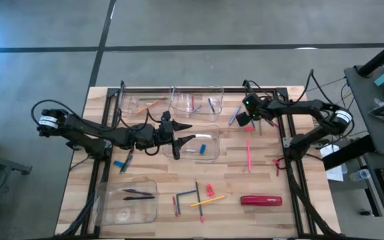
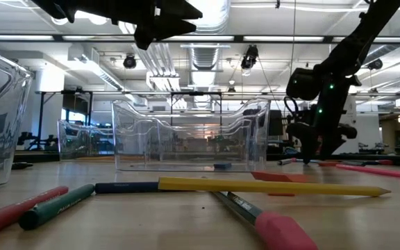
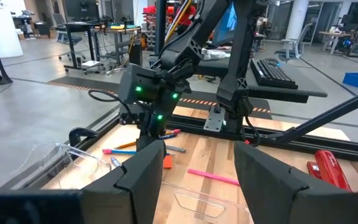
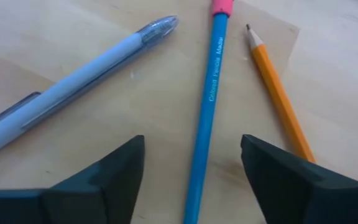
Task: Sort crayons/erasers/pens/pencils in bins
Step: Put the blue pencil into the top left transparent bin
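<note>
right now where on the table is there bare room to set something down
Bare wood lies between the middle bin and the pink pencil, and along the near edge right of the red oblong object. It is crowded near the right gripper, poised over a blue pencil, and around the loose pencils beside the near-left bin.

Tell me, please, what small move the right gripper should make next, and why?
Probably close the right gripper on the blue pencil: its fingers stand open on either side of that pencil, low over the table, with a pen and an orange pencil lying outside them.
</note>
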